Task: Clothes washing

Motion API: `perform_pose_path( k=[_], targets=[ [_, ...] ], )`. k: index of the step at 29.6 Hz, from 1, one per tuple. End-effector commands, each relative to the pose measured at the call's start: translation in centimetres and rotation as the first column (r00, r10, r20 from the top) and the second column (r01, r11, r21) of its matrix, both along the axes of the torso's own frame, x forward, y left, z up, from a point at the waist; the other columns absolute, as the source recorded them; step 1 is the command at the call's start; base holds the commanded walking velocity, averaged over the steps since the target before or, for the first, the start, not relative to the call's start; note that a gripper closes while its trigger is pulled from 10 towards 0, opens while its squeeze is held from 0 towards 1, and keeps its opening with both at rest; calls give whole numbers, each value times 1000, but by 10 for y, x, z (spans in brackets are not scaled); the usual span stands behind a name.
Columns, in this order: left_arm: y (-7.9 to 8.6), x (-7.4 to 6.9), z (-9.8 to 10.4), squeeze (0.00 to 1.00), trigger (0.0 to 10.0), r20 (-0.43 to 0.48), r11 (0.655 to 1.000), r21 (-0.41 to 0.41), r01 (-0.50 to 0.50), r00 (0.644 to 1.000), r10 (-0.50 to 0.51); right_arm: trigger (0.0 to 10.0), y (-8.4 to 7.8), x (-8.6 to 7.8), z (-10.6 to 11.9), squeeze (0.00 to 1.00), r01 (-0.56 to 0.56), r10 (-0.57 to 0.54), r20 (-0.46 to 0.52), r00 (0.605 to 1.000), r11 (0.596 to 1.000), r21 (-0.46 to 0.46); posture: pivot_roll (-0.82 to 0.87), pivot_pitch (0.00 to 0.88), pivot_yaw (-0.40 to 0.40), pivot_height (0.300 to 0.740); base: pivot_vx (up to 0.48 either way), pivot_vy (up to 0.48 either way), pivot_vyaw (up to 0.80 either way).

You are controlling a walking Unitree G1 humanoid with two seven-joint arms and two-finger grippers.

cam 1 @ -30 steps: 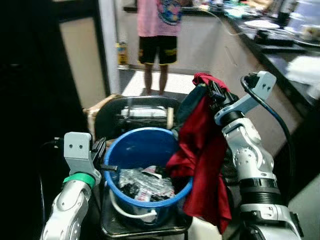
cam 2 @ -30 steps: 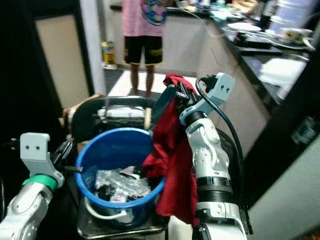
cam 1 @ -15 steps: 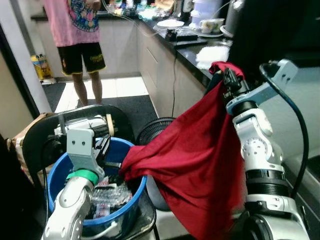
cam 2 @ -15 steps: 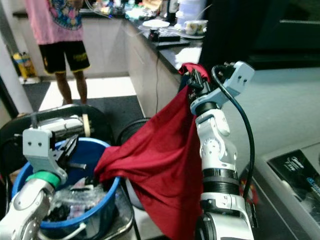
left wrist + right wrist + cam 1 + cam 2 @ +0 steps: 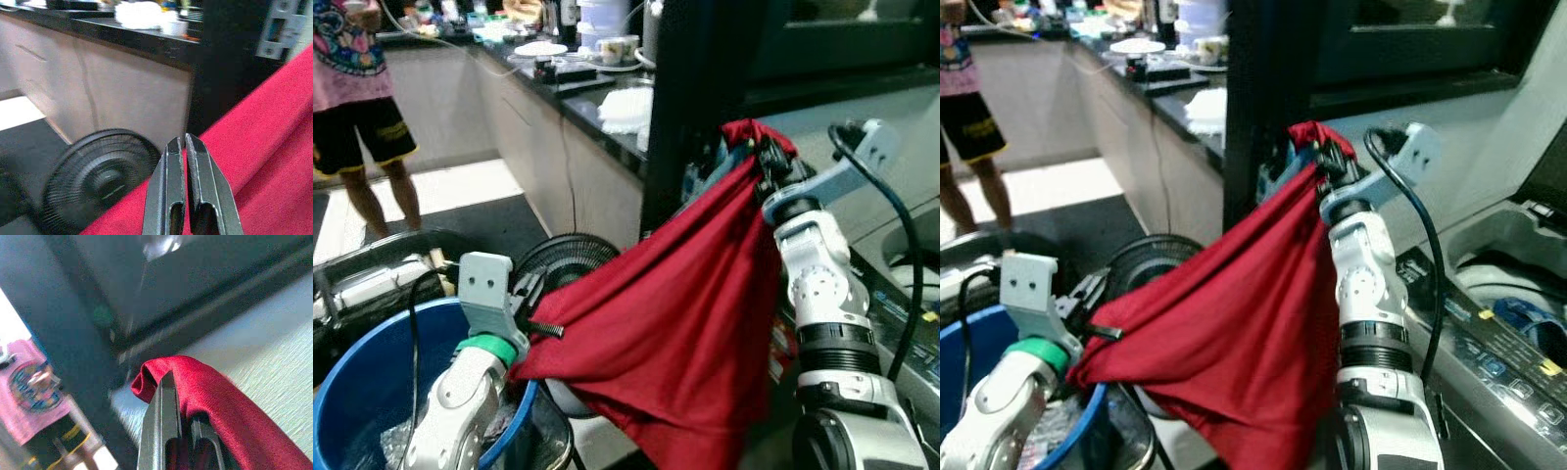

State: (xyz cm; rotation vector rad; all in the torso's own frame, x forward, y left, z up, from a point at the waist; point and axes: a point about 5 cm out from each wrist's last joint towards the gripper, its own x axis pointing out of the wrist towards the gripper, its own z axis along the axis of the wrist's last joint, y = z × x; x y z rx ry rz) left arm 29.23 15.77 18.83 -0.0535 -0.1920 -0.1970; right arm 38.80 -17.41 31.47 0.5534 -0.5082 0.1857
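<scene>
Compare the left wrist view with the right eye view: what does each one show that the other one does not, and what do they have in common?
The left wrist view alone gives a close look along the left gripper, its fingers pressed together above the red garment.

The right eye view alone takes in the washing machine on the robot's right, the right gripper holding the garment's top high, the blue bucket at lower left, and a person standing in the background.

Both show the red garment, the round black fan on the floor, and the dark kitchen counter with white items.
</scene>
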Motion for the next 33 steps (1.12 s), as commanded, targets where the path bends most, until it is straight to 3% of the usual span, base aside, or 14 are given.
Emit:
perform_pose_path(
  k=[1,8,16,22,33],
  targets=[
    [0,-1,-2,0,10000,-13,1000,-3,5,1000,-5,10000,-4,-2,12,0,24,-25,47,999,1000,7,34,0,12,740,0,0,-800],
    [2,0,3,0,10000,-1,1000,-5,-7,1000,7,10000,18,-8,56,0,-54,50,178,983,998,19,37,0,6,740,0,0,-800],
    [3,0,4,0,10000,1,1000,-12,-19,1000,19,10000,29,-15,85,0,-92,81,272,959,995,27,38,0,-3,740,0,0,-800],
    [4,0,5,0,10000,3,999,-17,-30,1000,30,10000,34,-15,88,0,-105,93,287,953,994,24,42,0,-8,740,0,0,-800],
    [18,3,9,0,10000,4,986,-7,-166,986,166,10000,44,-14,77,0,-136,137,248,959,991,-21,44,0,-8,740,0,0,-800]
  ],
)
